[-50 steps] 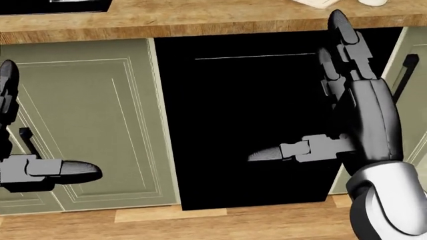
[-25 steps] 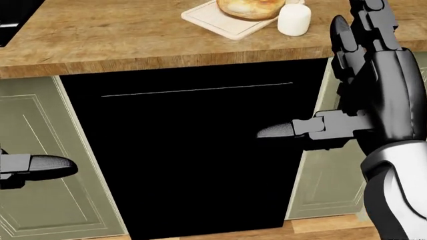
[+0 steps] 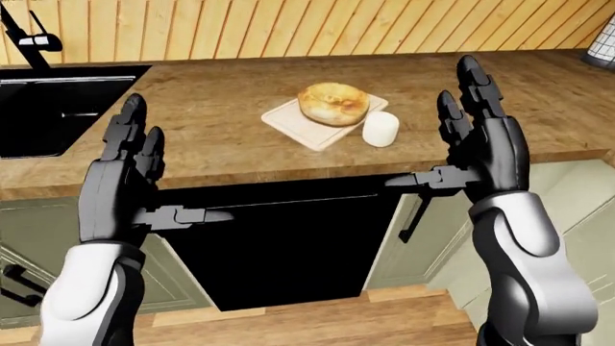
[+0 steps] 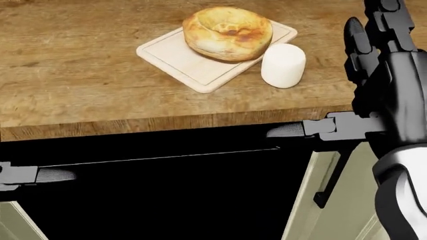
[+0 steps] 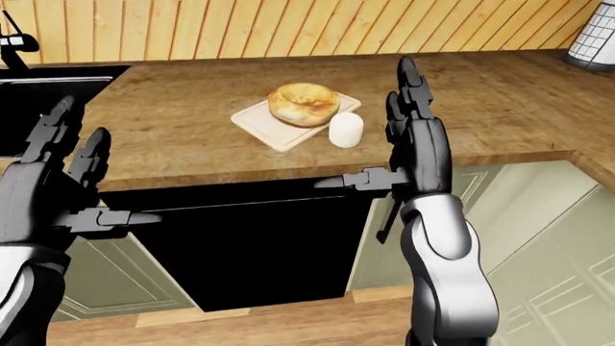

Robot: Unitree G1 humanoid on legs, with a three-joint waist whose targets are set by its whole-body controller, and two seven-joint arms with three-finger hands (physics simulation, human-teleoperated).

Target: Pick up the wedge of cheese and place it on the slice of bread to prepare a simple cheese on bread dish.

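Note:
A round golden bread (image 4: 228, 33) lies on a pale cutting board (image 4: 174, 59) on the wooden counter (image 4: 80, 80). A white rounded block, the cheese (image 4: 283, 65), stands on the counter touching the board's right edge. My right hand (image 3: 432, 137) is open, fingers up and thumb pointing left, in front of the counter edge just right of the cheese. My left hand (image 3: 178, 169) is open in the same pose, lower left in the left-eye view, away from the board. Both hands are empty.
A black sink (image 3: 48, 108) with a dark faucet (image 3: 24, 36) is set in the counter at the left. A black appliance front (image 3: 279, 245) sits under the counter between green cabinet doors (image 3: 432, 231). A wire basket (image 5: 591, 36) stands at the far right.
The whole view has shifted upward and sideways: the counter, board, bread and cheese have come down into the head view. My hands stay open and raised.

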